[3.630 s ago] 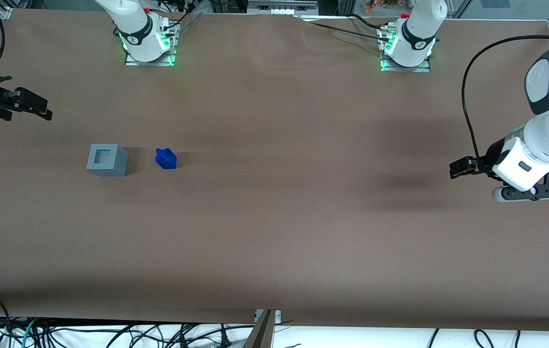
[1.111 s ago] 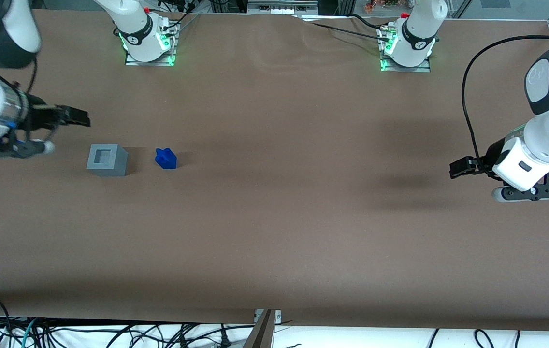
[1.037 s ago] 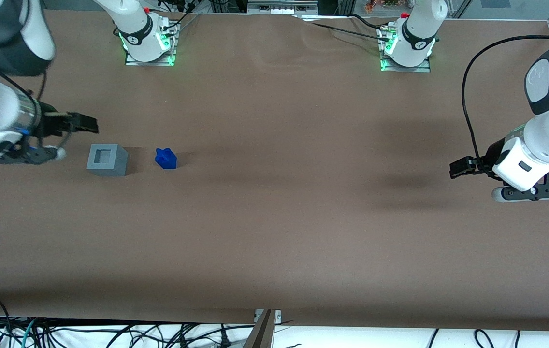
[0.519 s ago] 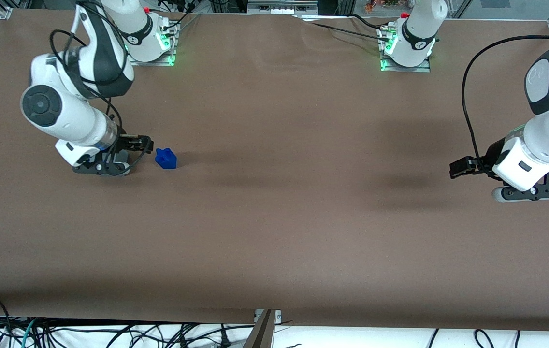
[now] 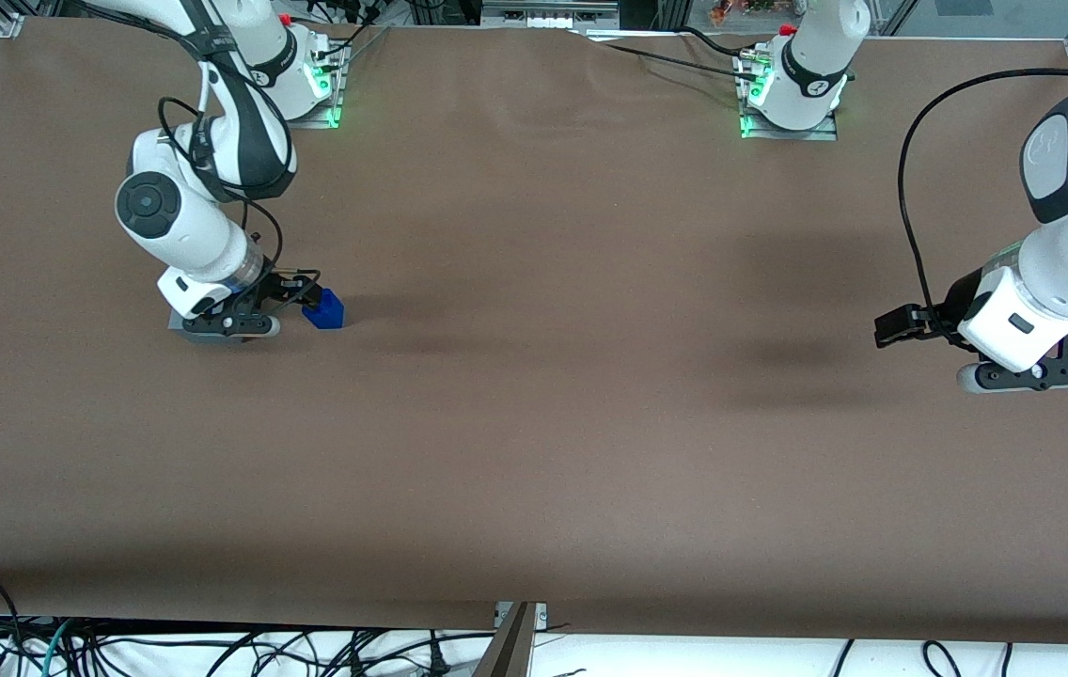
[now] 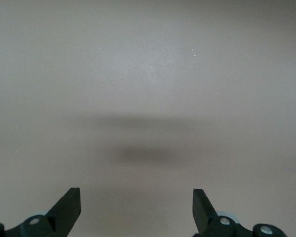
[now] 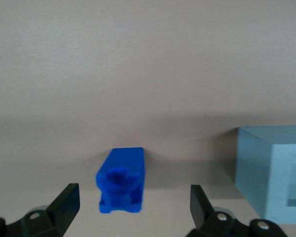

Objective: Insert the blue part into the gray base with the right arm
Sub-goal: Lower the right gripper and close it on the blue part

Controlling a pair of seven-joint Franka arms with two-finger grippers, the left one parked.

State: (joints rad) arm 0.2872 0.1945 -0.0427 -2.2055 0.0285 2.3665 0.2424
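Observation:
The blue part point(image 5: 327, 312) lies on the brown table, with its knobbed end facing the wrist camera in the right wrist view point(image 7: 121, 180). My right arm's gripper point(image 5: 304, 293) is well above the table, just short of the blue part. In the right wrist view the gripper point(image 7: 133, 193) is open and the blue part appears between the fingers, touching neither. The gray base point(image 7: 271, 173) stands beside the blue part with its square socket partly in view. In the front view the wrist covers nearly all of it.
The brown table point(image 5: 590, 395) stretches wide toward the parked arm's end. Two arm mounts with green lights point(image 5: 294, 89) point(image 5: 788, 103) stand at the edge farthest from the front camera. Cables point(image 5: 214, 649) hang below the nearest edge.
My right arm has swung in from the table's end, passed over the gray base, and come down. Its open gripper is nearing the blue part. The blue part and base have not moved.

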